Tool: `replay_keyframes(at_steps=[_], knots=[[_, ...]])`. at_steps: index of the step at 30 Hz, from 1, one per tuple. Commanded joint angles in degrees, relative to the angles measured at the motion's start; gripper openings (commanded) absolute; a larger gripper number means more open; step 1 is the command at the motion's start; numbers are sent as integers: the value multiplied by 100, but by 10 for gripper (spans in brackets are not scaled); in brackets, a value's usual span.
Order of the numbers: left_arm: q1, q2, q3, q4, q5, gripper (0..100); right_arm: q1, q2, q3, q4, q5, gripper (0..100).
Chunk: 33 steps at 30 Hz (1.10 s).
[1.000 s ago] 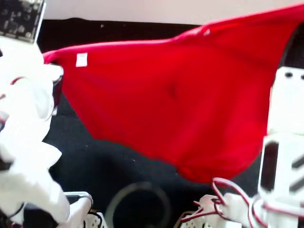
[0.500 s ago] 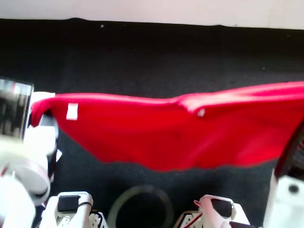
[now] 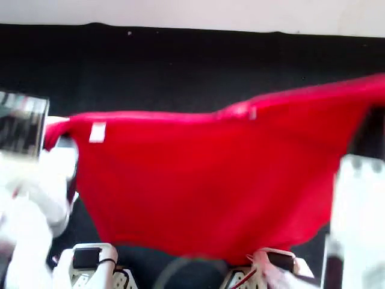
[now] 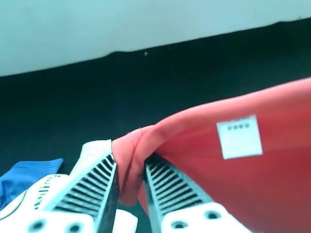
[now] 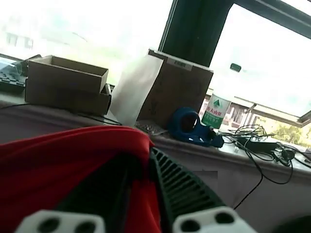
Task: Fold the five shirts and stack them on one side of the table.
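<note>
High view: red fabric shirt (image 3: 210, 186) hangs above the black table (image 3: 180, 60), long axis L-to-R; my left jaws and right jaws each clamp one end, right end higher.

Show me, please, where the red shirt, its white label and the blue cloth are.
red shirt (image 3: 204, 186), high view, middle of the hanging cloth.
white label (image 4: 239, 137), left wrist view, centre of the label.
blue cloth (image 4: 24, 177), left wrist view, its visible corner.

Red shirt (image 3: 210, 186), spread wide, aloft, lower edge sagging
</note>
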Motion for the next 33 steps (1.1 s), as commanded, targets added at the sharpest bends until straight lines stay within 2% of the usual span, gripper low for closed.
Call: replay_keyframes(at_steps=[1,9,15,19,22,33], knots=[[-22,848,286,-695,26,8,48,778,655,-391,0,5],[22,2853,426,-1996,35,8,48,2440,1833,-1420,26,5],[22,4048,145,-3218,18,8,57,3600,1903,-2774,18,5],[31,4673,-822,-3244,18,8,4,3785,1903,-3398,9,5],[57,5235,-1490,-3174,18,8,-92,3829,1947,-3468,9,5],[75,7380,-2220,-3042,9,8,-664,5305,1938,-2352,0,5]])
